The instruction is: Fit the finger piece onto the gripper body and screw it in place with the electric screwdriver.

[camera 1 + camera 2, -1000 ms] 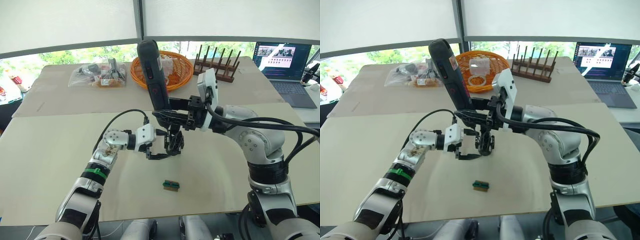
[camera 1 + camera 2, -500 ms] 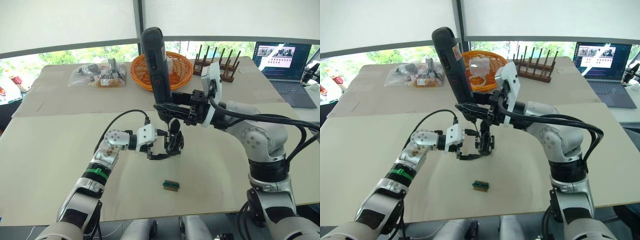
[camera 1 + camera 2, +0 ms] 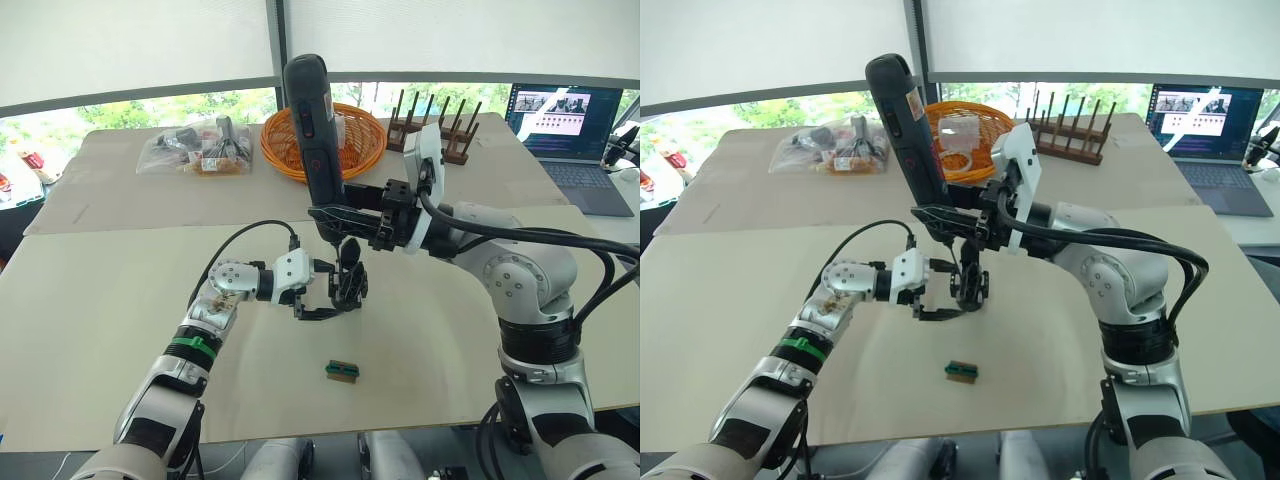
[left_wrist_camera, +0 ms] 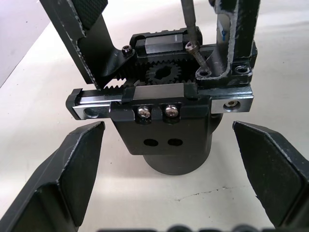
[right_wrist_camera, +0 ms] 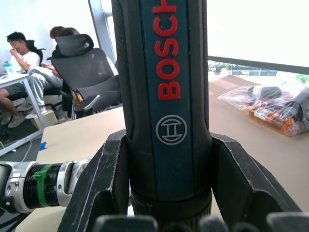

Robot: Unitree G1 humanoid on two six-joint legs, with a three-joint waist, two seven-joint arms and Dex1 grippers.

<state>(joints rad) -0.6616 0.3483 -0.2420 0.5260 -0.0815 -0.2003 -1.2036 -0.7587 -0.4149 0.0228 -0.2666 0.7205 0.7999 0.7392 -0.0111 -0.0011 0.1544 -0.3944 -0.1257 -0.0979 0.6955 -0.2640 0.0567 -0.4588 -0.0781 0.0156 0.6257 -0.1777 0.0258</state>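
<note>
Both head views look forward and down from above the tabletop (image 3: 90, 330), taking in the same stretch of it from slightly offset positions, out to the basket (image 3: 350, 140) and laptop (image 3: 565, 125) at the far side. The left wrist view sits very close to the gripper body (image 4: 166, 108), facing it low over the tabletop. The right wrist view looks along the screwdriver (image 5: 164, 96) at close range, toward seated people (image 5: 21, 67) beyond.

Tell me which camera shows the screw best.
The left wrist view: the screw hangs tilted on the screwdriver bit above a hole in the gripper body. In the eye views, it is too small to make out under the screwdriver.
</note>
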